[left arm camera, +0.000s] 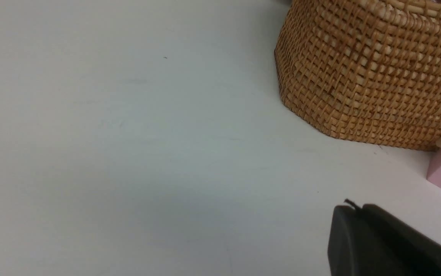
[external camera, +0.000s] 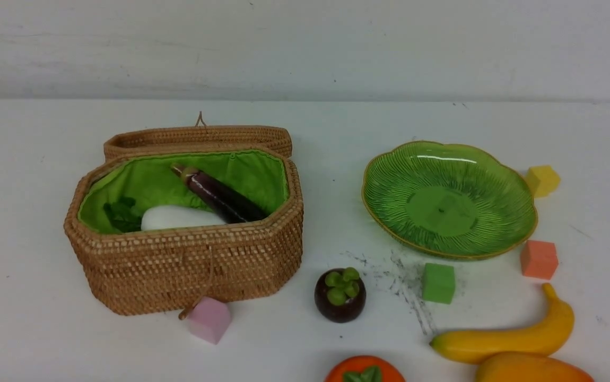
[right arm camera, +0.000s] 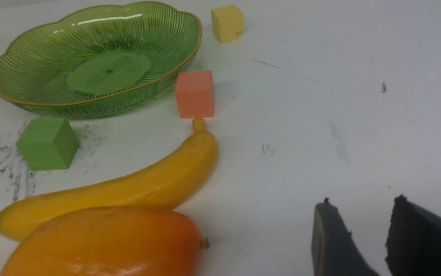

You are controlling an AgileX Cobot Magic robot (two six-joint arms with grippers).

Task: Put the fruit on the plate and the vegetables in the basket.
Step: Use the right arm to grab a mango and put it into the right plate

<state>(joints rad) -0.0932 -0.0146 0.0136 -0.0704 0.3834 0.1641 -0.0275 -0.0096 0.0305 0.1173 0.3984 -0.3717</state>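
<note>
Banana is lying on the near right of the tabletop, just beside the mango and nearer than the empty plate. The right jaws are hanging part-open and empty to its right. They are best closing across its thick middle, clear of the mango. The left jaws are sitting shut, gripping nothing, by the basket.

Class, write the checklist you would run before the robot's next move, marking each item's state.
1. Open lid on basket: ok.
2. In basket, eggplant and radish: ok.
3. Any carrot in basket: cannot tell; none seen.
4. Empty plate: ok.
5. All fruit on plate: not ok; banana, mango, persimmon, mangosteen lie on table.
6. Open, empty right gripper: ok.
</note>
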